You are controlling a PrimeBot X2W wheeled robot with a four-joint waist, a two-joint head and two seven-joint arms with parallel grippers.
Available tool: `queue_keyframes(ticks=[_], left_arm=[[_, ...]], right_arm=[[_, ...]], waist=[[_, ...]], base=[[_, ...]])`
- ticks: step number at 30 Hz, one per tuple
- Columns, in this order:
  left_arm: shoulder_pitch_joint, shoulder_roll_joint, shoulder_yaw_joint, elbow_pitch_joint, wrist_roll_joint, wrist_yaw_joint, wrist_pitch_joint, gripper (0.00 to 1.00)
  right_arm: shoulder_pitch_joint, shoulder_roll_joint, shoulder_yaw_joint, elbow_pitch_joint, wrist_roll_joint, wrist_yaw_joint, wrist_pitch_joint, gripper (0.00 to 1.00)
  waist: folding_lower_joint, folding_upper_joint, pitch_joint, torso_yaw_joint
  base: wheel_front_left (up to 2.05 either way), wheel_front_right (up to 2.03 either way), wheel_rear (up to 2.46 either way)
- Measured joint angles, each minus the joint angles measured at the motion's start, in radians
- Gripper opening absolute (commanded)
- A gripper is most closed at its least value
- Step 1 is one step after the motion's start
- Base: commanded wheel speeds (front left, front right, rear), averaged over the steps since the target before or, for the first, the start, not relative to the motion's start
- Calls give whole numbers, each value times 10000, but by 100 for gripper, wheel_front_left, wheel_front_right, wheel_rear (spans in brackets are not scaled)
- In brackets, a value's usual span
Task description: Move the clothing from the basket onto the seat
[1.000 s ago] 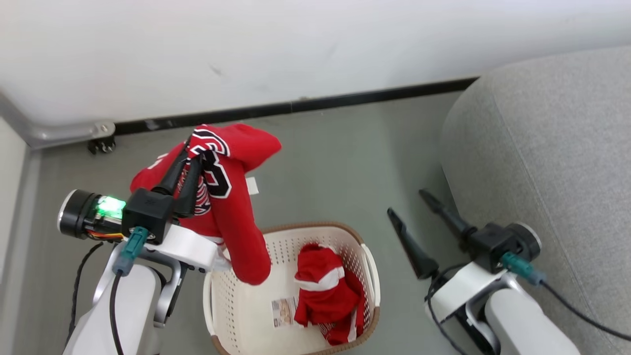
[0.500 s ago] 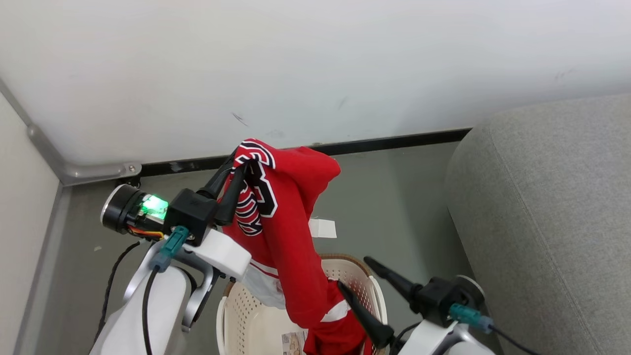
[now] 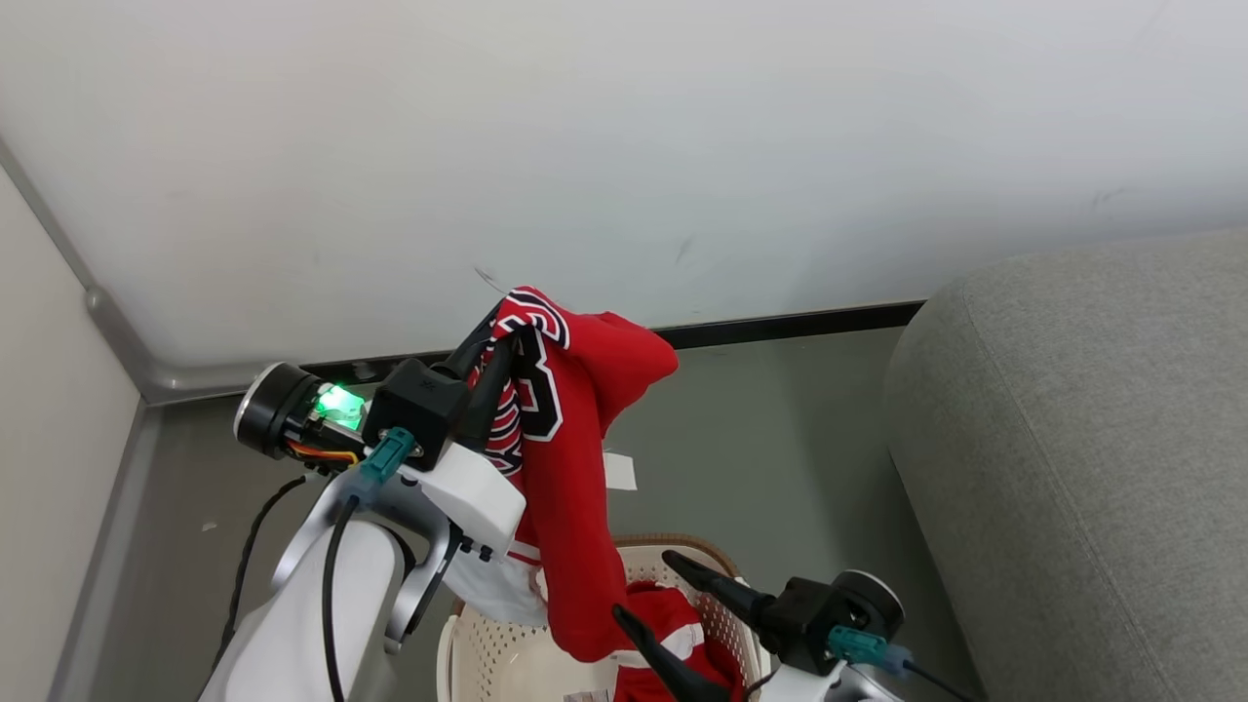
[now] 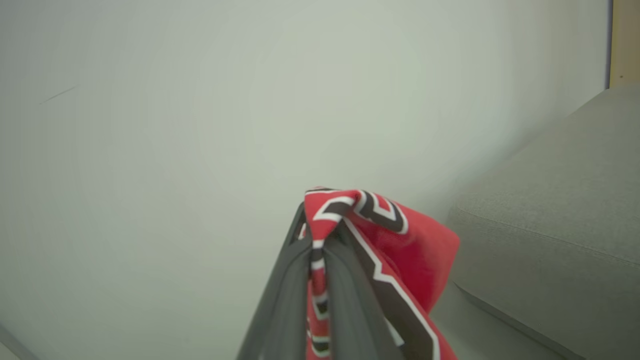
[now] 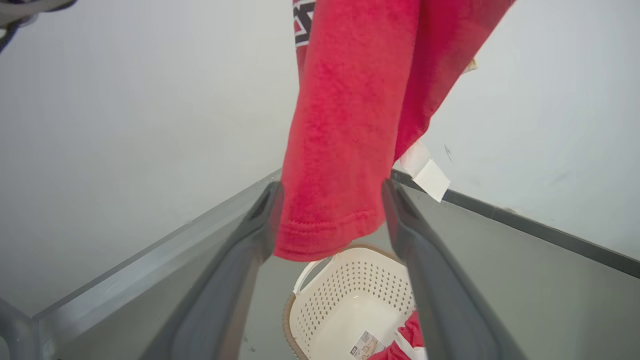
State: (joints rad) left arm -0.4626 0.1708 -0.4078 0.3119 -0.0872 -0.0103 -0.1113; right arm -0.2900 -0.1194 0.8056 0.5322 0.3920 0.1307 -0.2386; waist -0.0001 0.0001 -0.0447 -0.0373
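Note:
My left gripper [image 3: 507,327] is shut on the red jersey [image 3: 575,468], which hangs from it over the cream basket [image 3: 726,585] at the bottom of the head view. In the left wrist view the fingers [image 4: 290,280] pinch the lettered fold of the jersey [image 4: 390,240]. The red shorts [image 3: 682,634] with a white stripe lie in the basket. My right gripper [image 3: 648,590] stands open above the basket, its fingers either side of the jersey's hanging hem [image 5: 330,220]. The grey sofa [image 3: 1072,439] fills the right side.
A pale wall with a dark skirting strip [image 3: 790,322] runs behind the grey floor [image 3: 760,439]. A metal corner rail [image 3: 117,331] closes off the left. A white tag [image 5: 425,172] dangles from the jersey. The basket's barcode label [image 5: 367,345] shows on its bottom.
The head camera has tilted up, so the basket has slid to the bottom edge. My left gripper has carried the jersey higher; my right gripper has swung left to the hanging hem.

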Motion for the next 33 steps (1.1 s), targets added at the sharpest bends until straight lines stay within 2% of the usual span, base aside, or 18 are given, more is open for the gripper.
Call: queue_keyframes(ticks=[7,17,22,33], left_arm=[[-42,-215,-130,65,10,15,395,0],[-287,-527,-466,63,121,42,767,0],[-407,-639,-562,38,174,69,853,0],[-544,-828,-846,-36,205,23,936,0]], right_arm=[[-340,267,-261,665,-163,0,0,100],[-532,520,-117,1087,-94,0,-4,100],[-1031,514,-654,1722,-675,0,-31,100],[-1582,527,-1212,2516,-1024,0,-48,100]], waist=[[0,0,-72,47],[0,0,-46,201],[1,0,-34,256],[1,0,-3,457]], base=[[0,0,0],[0,0,0],[0,0,0],[0,0,0]])
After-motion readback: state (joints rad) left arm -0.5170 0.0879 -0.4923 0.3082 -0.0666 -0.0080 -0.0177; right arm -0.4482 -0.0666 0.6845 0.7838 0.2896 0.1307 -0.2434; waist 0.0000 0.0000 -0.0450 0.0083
